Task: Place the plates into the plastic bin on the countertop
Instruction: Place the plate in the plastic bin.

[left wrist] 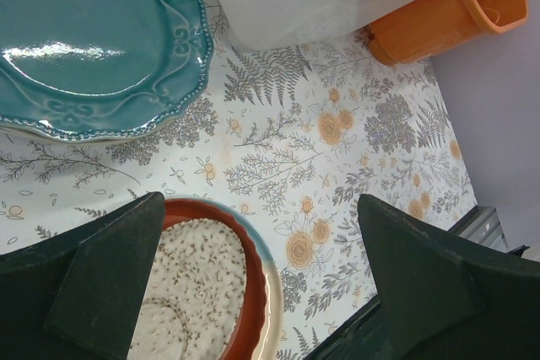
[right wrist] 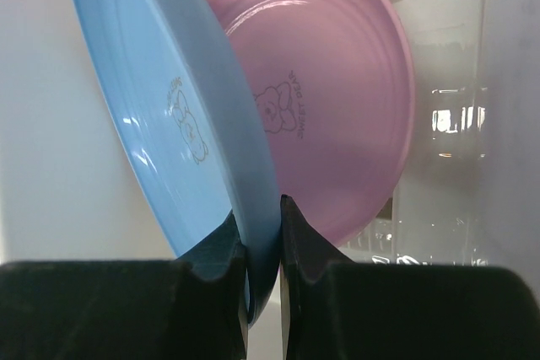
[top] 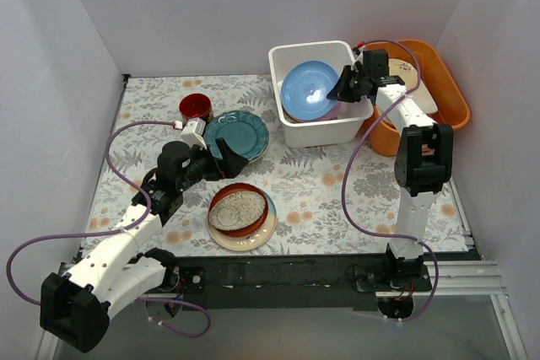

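Counter | far-edge bin holds pink plate | your right gripper pinches blue plate inside | left gripper spread, empty | teal plate, brown plate remain

Plate in bin, tub R of bin, cup well L.

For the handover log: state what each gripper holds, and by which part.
Right gripper pinches the light blue plate by its rim. Left gripper is open, holding nothing.
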